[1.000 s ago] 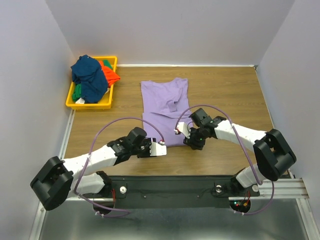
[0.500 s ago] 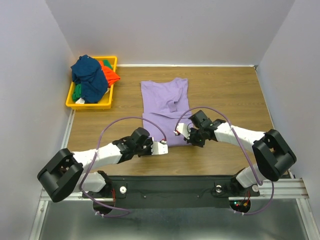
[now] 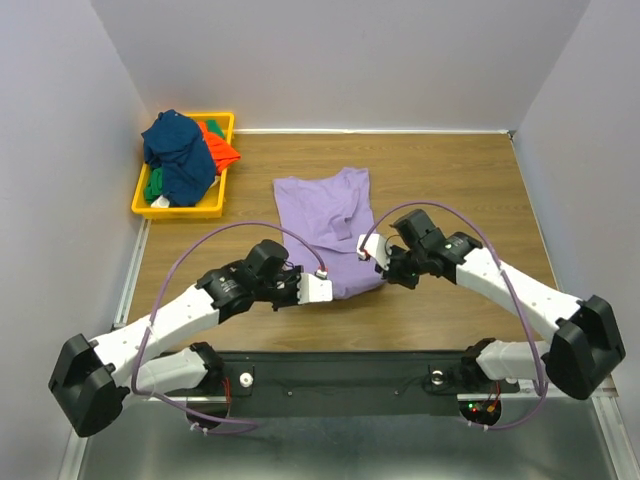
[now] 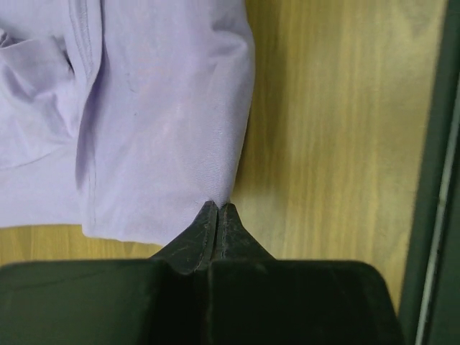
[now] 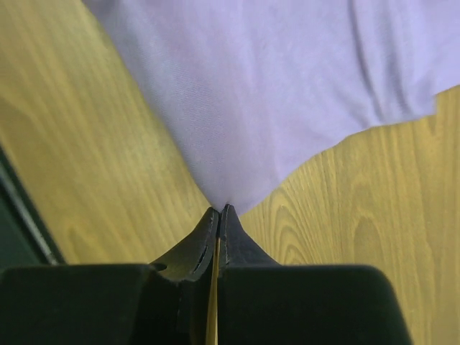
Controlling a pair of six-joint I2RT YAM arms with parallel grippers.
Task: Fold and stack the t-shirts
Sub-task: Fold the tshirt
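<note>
From above, the lavender t-shirt (image 3: 325, 225) is seen lying mid-surface (image 3: 450, 180). Only in the wrist views is one near corner shown pinched by the left fingers (image 4: 201, 233), the other by the right fingers (image 5: 241, 244) (both pairs pressed together).

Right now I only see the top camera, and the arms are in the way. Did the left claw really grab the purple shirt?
Observer: Yes. Its wrist camera shows the left gripper pinched shut on a corner of the purple shirt.
Operator: What about the other claw?
Observer: The right gripper is shut too, on a point of the shirt's edge, with bare table on either side.
</note>
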